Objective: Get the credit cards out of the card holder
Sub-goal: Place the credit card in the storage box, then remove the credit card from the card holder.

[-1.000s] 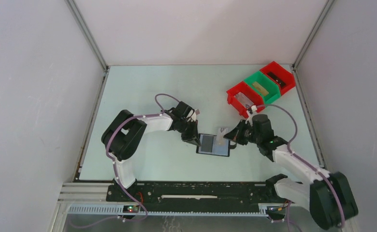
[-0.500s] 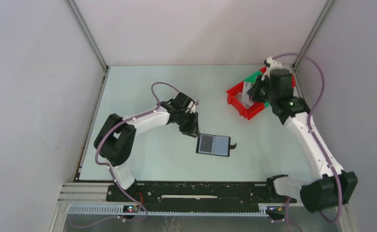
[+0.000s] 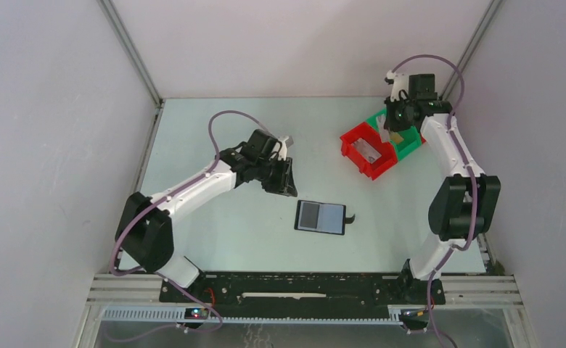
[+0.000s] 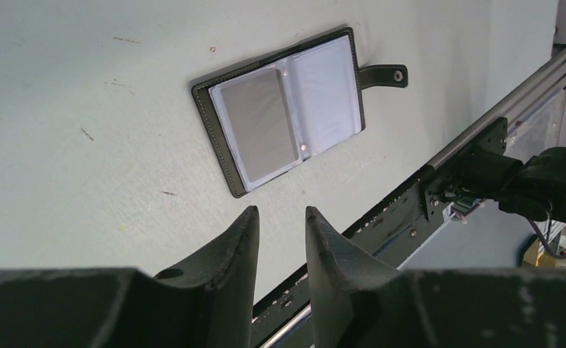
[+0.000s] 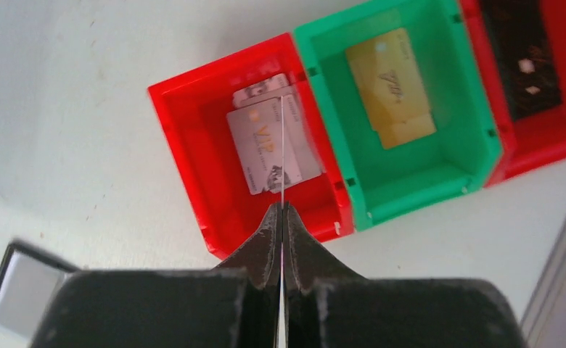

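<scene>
The card holder [image 3: 321, 217] lies open on the table, strap tab to the right. In the left wrist view the card holder [image 4: 287, 109] shows a grey credit card [image 4: 257, 122] in its left panel; its right panel is pale. My left gripper [image 3: 287, 185] hovers just left of it, open a little and empty [image 4: 281, 217]. My right gripper [image 3: 386, 133] is above the bins, shut on a thin credit card [image 5: 282, 130] seen edge-on over the near red bin [image 5: 193, 145]. Silver cards [image 5: 262, 148] lie in that bin.
A green bin [image 5: 469, 145] with a gold card [image 5: 390, 87] sits beside the red one, then a second red bin [image 5: 556, 134] with a dark card. The bins [image 3: 360, 156] stand at the table's back right. The frame rail [image 4: 483, 138] runs along the near edge.
My right arm has swung from the card holder to above the bins, carrying the card. My left gripper has drawn back up and left, off the holder's edge.
</scene>
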Controlling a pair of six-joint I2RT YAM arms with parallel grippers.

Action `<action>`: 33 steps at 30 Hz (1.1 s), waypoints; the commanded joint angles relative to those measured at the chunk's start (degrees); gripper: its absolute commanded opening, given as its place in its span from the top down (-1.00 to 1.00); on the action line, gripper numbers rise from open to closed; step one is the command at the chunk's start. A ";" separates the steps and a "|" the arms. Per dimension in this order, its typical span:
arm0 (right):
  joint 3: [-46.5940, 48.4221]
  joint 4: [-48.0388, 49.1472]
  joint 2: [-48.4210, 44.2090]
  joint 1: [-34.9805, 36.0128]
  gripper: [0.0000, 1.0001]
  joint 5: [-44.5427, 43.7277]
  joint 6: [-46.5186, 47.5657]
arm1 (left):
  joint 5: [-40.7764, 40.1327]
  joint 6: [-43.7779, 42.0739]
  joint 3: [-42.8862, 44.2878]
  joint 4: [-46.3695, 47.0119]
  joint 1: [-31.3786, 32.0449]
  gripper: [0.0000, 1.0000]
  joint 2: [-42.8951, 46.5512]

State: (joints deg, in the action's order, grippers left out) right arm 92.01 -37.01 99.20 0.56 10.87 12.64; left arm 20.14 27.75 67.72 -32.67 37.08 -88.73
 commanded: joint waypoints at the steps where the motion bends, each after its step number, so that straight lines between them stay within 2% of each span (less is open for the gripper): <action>1: 3.97 -3.59 3.05 0.41 1.00 10.57 10.96 | 1.73 -3.06 2.49 -0.47 -0.17 0.30 3.01; 8: 9.70 -9.74 12.70 0.24 1.00 15.46 13.79 | 3.18 -4.19 1.94 -0.43 -0.17 0.32 3.93; 18: 12.27 -14.08 19.90 0.23 1.00 16.66 17.17 | 4.50 -4.64 0.52 -0.12 -0.14 0.34 3.99; 19: 12.23 -13.03 20.03 0.23 0.94 15.76 15.79 | 4.64 -4.63 0.63 -0.13 -0.16 0.34 3.92; 23: 11.53 -8.51 18.89 0.23 0.50 11.71 11.68 | 4.73 -4.25 0.83 -0.27 -0.08 0.33 3.95; 24: 11.11 -7.48 18.20 0.23 0.34 10.64 11.14 | 4.76 -4.24 0.83 -0.29 -0.08 0.32 4.12; 29: 8.79 -2.39 12.57 0.20 0.23 5.28 9.26 | 4.01 -3.67 0.25 -0.06 -0.10 0.27 4.68; 30: 8.14 -1.55 11.03 0.15 0.07 4.39 8.63 | 3.83 -3.49 -0.04 0.11 -0.08 0.24 4.77; 31: 7.27 -0.49 9.48 0.08 -0.16 3.92 8.16 | 3.70 -3.27 -0.28 0.32 -0.08 0.21 4.79; 33: 5.16 1.45 5.59 0.06 -0.22 3.37 6.00 | 3.46 -2.85 -0.79 0.78 0.02 0.12 4.96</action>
State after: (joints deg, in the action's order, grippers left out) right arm 98.98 -41.74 115.13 0.82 17.61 22.52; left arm 23.68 24.97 67.70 -33.58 37.08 -86.96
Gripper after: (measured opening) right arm 0.587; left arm 0.415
